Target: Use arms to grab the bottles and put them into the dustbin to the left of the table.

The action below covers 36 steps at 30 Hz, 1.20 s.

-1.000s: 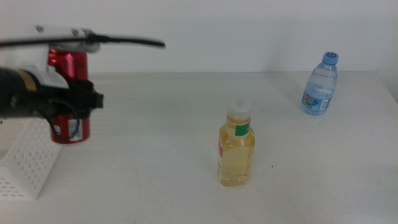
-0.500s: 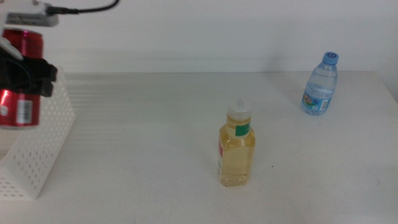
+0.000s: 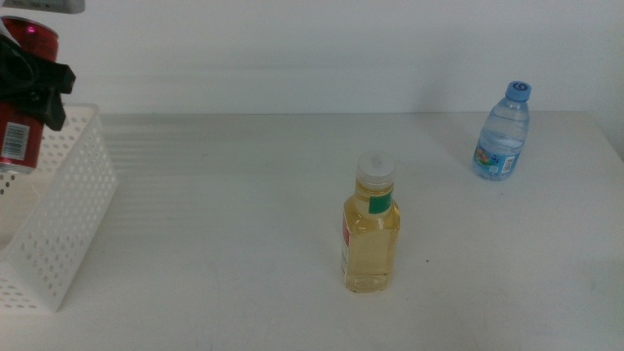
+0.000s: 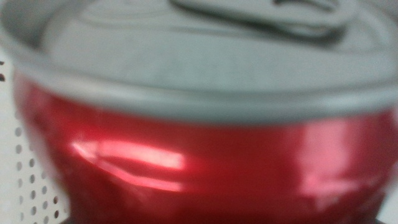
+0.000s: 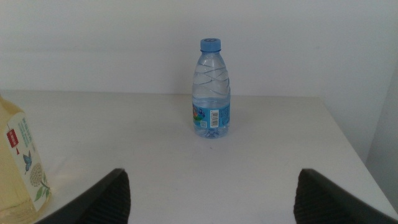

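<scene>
At the far left of the middle view my left gripper [image 3: 34,80] is shut on the red soda can [image 3: 19,127], holding it upright above the white perforated dustbin [image 3: 68,210]. The can [image 4: 199,137] fills the left wrist view, grey lid on top. The yellow-liquid bottle [image 3: 370,234] with its white cap stands upright mid-table. The small water bottle [image 3: 503,131] with blue cap stands upright at the far right. In the right wrist view my right gripper [image 5: 208,193] is open low over the table, facing the water bottle [image 5: 211,88], the yellow bottle [image 5: 22,158] beside it.
The white table [image 3: 244,195] reaches back to a white wall. Its right edge [image 3: 612,146] runs to the right of the water bottle. The dustbin's holed wall [image 4: 25,186] shows beside the can in the left wrist view.
My left gripper has carried the red can leftward and upward, from beside the dustbin to over its opening at the picture's edge. Both standing bottles are unmoved.
</scene>
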{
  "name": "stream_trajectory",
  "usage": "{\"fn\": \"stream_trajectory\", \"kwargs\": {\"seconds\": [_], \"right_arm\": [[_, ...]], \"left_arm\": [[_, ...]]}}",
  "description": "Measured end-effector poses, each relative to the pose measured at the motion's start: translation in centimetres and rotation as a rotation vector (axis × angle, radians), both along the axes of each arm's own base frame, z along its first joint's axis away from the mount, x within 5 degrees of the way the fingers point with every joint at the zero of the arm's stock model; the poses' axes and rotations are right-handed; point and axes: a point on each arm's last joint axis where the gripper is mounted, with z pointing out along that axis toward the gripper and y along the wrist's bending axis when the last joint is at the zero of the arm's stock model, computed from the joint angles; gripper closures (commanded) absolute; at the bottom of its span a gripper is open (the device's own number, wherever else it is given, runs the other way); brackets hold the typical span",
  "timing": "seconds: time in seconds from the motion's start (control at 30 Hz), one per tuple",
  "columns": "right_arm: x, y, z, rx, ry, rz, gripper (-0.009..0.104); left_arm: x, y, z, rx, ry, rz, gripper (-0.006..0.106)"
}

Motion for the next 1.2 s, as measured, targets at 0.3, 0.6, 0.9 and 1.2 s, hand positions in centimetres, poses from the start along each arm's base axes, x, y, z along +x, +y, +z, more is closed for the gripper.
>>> {"fn": "stream_trajectory", "kwargs": {"seconds": [0.3, 0.6, 0.9, 1.2], "right_arm": [[0.0, 0.0, 0.0, 0.0, 0.0, 0.0, 0.022], [0.0, 0.0, 0.0, 0.0, 0.0, 0.0, 0.022], [0.0, 0.0, 0.0, 0.0, 0.0, 0.0, 0.022], [0.0, 0.0, 0.0, 0.0, 0.0, 0.0, 0.022]], "left_arm": [[1.8, 5.5, -1.6, -0.003, 0.067, 0.118, 0.105], [3.3, 9.2, -6.0, -0.067, 0.169, 0.104, 0.105], [5.0, 9.9, -10.2, -0.067, 0.27, 0.024, 0.105], [5.9, 10.2, -13.1, -0.072, 0.33, -0.018, 0.105]]}}
